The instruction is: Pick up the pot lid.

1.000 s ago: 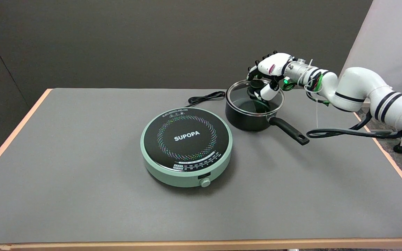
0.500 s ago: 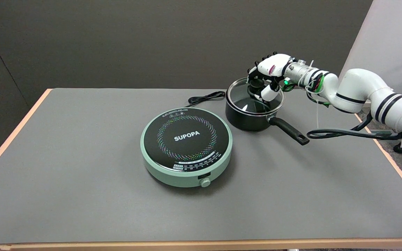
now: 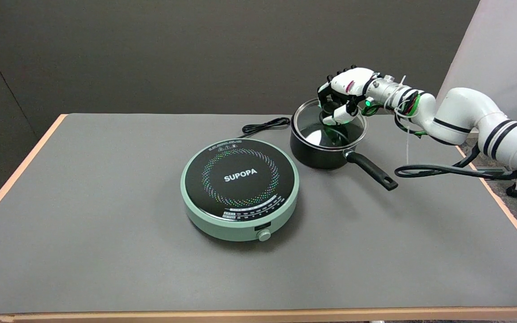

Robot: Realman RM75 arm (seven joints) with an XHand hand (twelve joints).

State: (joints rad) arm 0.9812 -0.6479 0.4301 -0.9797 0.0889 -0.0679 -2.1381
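While gripped — pot lid (image 3: 317, 130) under hand (image 3: 341, 96)

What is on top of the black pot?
A glass lid with a metal rim covers the black pot. The right robot hand grips its black knob, hiding most of it. Reflections obscure the pot's inside.

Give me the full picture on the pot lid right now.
The lid is round clear glass with a metal rim and a black knob on top. It is tilted over the black pot, far edge raised, near edge low at the pot's rim. The right hand grips its knob from above. Whether it still touches the pot is unclear.
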